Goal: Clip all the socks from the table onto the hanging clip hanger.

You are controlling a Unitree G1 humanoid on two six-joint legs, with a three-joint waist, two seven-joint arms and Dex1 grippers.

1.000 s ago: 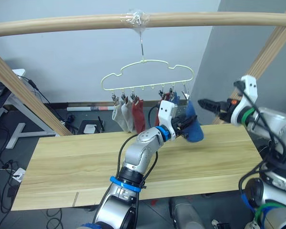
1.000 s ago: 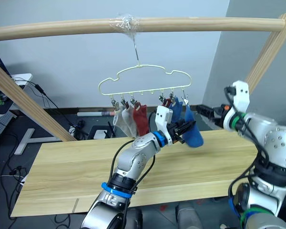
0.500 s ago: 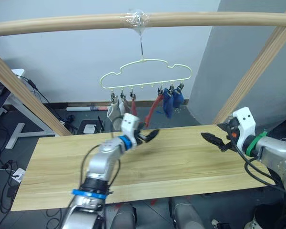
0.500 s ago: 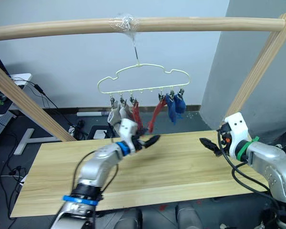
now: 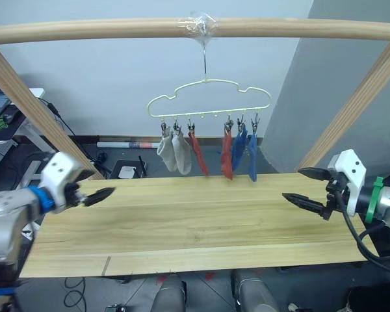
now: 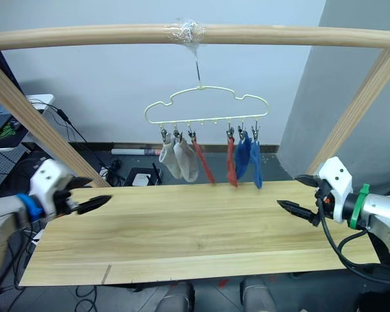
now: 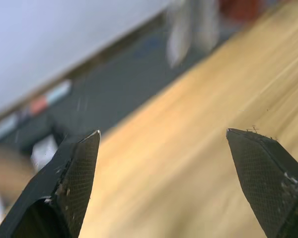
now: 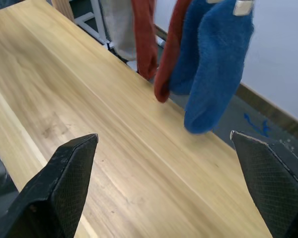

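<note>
All six socks [image 5: 237, 148] hang clipped between the two spread, empty grippers, left gripper [image 5: 97, 194] and right gripper [image 5: 303, 186]; best simply to keep both arms clear of the clip hanger [image 5: 208, 99].

Grey, rust-red, blue socks [image 5: 208, 153]; seemingly plain

Bright, even indoor light with soft, faint shadows. The table [image 5: 201, 221] shows no glare. The left gripper [image 5: 94, 195] is smeared by motion blur beside the table's end. In the left wrist view the table and socks behind are blurred.
</note>
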